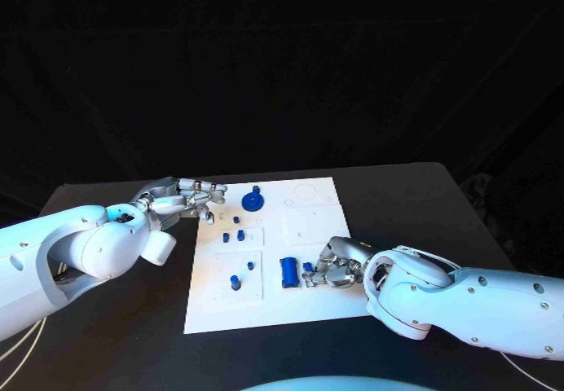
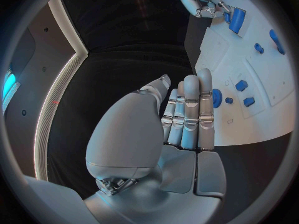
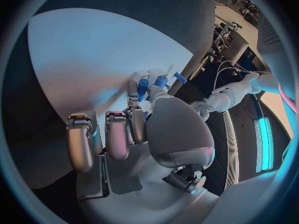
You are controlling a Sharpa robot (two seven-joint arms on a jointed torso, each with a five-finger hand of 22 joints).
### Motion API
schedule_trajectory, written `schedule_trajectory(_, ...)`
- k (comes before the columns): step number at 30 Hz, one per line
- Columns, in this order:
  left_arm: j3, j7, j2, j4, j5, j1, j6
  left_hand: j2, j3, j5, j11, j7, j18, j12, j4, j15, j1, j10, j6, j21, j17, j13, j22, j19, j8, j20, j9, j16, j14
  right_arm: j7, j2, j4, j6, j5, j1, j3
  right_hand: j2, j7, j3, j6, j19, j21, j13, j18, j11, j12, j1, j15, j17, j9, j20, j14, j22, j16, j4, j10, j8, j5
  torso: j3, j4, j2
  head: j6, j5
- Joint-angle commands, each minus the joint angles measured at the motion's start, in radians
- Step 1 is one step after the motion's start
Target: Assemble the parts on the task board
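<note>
The white task board (image 1: pixel 308 303) lies in the middle of the black table. A blue round part (image 1: pixel 252 199) stands near its far left corner, and a blue cylinder (image 1: pixel 289 271) lies near its front. Small blue pegs (image 1: pixel 241 235) sit between them. My left hand (image 1: pixel 188 198) hovers at the board's far left edge, its fingers (image 2: pixel 190 109) straight, side by side and holding nothing, just short of the round part (image 2: pixel 216 98). My right hand (image 1: pixel 332 265) is beside the cylinder and pinches a small blue part (image 3: pixel 143 88) between thumb and a finger, with its other fingers curled.
More small blue pegs (image 1: pixel 235 283) stand in the board's front left panel. Bare black table lies to either side of the board, with the table's edge just behind it.
</note>
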Motion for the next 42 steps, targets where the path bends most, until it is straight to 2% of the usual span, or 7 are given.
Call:
schedule_trajectory(1, 0.001, 0.008, 0.001, 0.002, 0.005, 0.000, 0.020, 0.005, 0.000, -0.001, -0.001, -0.001, 0.014, 0.003, 0.004, -0.002, 0.005, -0.006, -0.004, -0.004, -0.002, 0.002, -0.001, 0.002, 0.005, 0.007, -0.001, -0.004, -0.007, 0.011, 0.003, 0.005, 0.013, -0.018, -0.002, -0.001, 0.005, 0.003, -0.020, -0.003, 0.106, 0.005, 0.119, -0.007, -0.002, 0.005, -0.024, -0.008, 0.169, 0.002, -0.007, 0.086, 0.263, 0.006, 0.001, 0.015, 0.008, -0.012, 0.0002, -0.0002, 0.000, 0.001, 0.000)
schedule_trajectory(6, 0.001, 0.007, 0.000, 0.002, 0.005, 0.000, 0.020, 0.005, 0.000, -0.001, -0.001, -0.001, 0.014, 0.003, 0.004, -0.002, 0.005, -0.006, -0.004, -0.004, -0.002, 0.002, -0.001, 0.002, 0.005, 0.007, -0.001, -0.004, -0.007, 0.018, 0.000, 0.009, 0.004, -0.022, -0.002, -0.001, 0.012, 0.002, -0.050, -0.004, 0.106, 0.005, 0.120, -0.007, -0.002, 0.005, -0.043, -0.008, 0.169, 0.004, -0.007, 0.086, 0.263, 0.005, 0.001, 0.015, 0.011, -0.038, 0.0001, -0.0003, 0.000, 0.001, -0.001)
schedule_trajectory(17, 0.001, 0.005, 0.000, 0.000, 0.005, 0.000, 0.022, 0.005, 0.000, -0.001, -0.001, -0.001, 0.014, 0.003, 0.004, -0.002, 0.005, -0.006, -0.004, -0.004, -0.002, 0.002, -0.001, 0.002, 0.005, 0.007, -0.001, -0.004, -0.007, 0.029, -0.013, 0.021, -0.013, -0.034, -0.003, -0.001, 0.021, 0.002, -0.072, -0.005, 0.106, 0.005, 0.121, -0.007, -0.003, 0.006, -0.060, -0.009, 0.170, 0.005, -0.007, 0.086, 0.263, 0.006, 0.003, 0.016, 0.014, -0.043, 0.0003, 0.0005, 0.000, 0.003, -0.001)
schedule_trajectory(23, 0.001, 0.005, 0.000, 0.000, 0.005, 0.000, 0.022, 0.005, 0.000, -0.001, -0.001, -0.001, 0.014, 0.003, 0.004, -0.002, 0.005, -0.006, -0.004, -0.004, -0.002, 0.002, -0.001, 0.002, 0.005, 0.007, -0.001, -0.004, -0.007, 0.037, -0.030, 0.023, 0.001, -0.041, -0.003, -0.001, 0.026, 0.000, -0.073, -0.010, 0.106, 0.005, 0.121, -0.007, -0.004, 0.004, 0.003, -0.010, 0.170, 0.007, -0.009, 0.086, 0.263, 0.006, -0.028, 0.015, 0.016, -0.026, 0.0005, 0.0005, 0.000, 0.003, 0.000)
schedule_trajectory(27, 0.001, 0.005, -0.001, -0.001, 0.005, 0.000, 0.022, 0.005, 0.000, -0.001, -0.001, -0.001, 0.014, 0.003, 0.004, -0.002, 0.005, -0.006, -0.004, -0.004, -0.002, 0.002, -0.001, 0.002, 0.005, 0.007, -0.001, -0.004, -0.007, 0.049, -0.041, 0.033, 0.013, -0.046, -0.003, -0.001, 0.021, 0.000, -0.080, -0.013, 0.106, 0.005, 0.121, -0.007, -0.004, 0.002, 0.041, -0.010, 0.169, 0.008, -0.009, 0.086, 0.263, 0.006, -0.047, 0.014, 0.019, -0.045, 0.0003, -0.0001, 0.000, 0.003, 0.001)
schedule_trajectory(34, 0.001, 0.006, -0.001, -0.001, 0.005, 0.000, 0.023, 0.005, -0.001, -0.001, 0.000, 0.000, 0.014, 0.004, 0.005, -0.001, 0.004, -0.007, -0.005, -0.005, -0.002, 0.001, -0.001, 0.002, 0.005, 0.007, -0.001, -0.004, -0.008, 0.054, -0.047, 0.037, 0.029, -0.051, -0.003, -0.001, 0.024, 0.000, -0.083, -0.013, 0.106, 0.005, 0.122, -0.007, -0.004, 0.002, 0.054, -0.010, 0.170, 0.009, -0.009, 0.086, 0.263, 0.006, -0.052, 0.014, 0.020, -0.055, -0.0003, 0.0000, 0.000, 0.001, 0.002)
schedule_trajectory(42, 0.001, 0.007, -0.001, 0.000, 0.005, 0.000, 0.023, 0.005, -0.001, -0.001, 0.000, 0.000, 0.014, 0.004, 0.005, -0.001, 0.004, -0.007, -0.005, -0.005, -0.002, 0.001, -0.001, 0.002, 0.005, 0.007, -0.001, -0.004, -0.008, 0.050, -0.040, 0.018, 0.036, -0.061, -0.004, -0.001, 0.033, -0.001, -0.083, -0.013, 0.106, 0.005, 0.123, -0.007, -0.005, 0.004, 0.066, -0.011, 0.171, 0.009, -0.009, 0.087, 0.263, 0.007, -0.055, 0.015, 0.021, -0.058, -0.0001, 0.0023, 0.001, 0.001, 0.001)
